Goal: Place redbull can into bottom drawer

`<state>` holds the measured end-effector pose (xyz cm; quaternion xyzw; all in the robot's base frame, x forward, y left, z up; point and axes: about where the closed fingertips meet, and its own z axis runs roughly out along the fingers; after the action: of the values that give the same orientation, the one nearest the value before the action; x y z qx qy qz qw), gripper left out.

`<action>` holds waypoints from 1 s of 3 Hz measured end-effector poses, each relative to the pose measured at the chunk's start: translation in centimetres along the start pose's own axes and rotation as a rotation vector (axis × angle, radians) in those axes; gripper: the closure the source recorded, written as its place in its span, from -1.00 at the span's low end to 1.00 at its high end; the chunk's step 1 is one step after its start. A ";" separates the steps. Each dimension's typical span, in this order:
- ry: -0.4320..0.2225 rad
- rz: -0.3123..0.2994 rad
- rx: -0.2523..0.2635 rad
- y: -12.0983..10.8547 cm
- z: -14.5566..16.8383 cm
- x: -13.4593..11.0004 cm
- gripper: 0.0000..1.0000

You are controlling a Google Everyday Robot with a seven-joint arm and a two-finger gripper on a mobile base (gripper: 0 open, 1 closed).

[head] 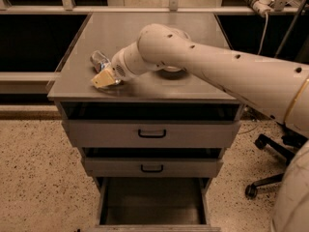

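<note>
- Your claw [105, 78] sits low over the counter [145, 28], left of centre in the frame. You cannot tell how far open it is, or whether it grips anything.
- The redbull can [99, 59] rests on the counter just above the claw.
- The bottom drawer [152, 204] stands pulled open at bottom centre.

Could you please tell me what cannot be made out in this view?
All in the camera view:
The redbull can: partly hidden by the gripper, which sits beside it on the cabinet top; contact unclear.
The bottom drawer: front cut off by the lower edge.
The white bowl: mostly covered by the arm.
</note>
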<state>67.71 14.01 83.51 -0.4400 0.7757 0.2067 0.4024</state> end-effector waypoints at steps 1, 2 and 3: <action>0.000 0.000 0.000 0.0 0.0 0.0 0.77; 0.000 0.000 0.000 0.0 0.0 0.0 1.00; 0.000 0.001 -0.001 0.0 0.0 0.0 1.00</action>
<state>67.68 14.04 83.50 -0.4398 0.7758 0.2072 0.4022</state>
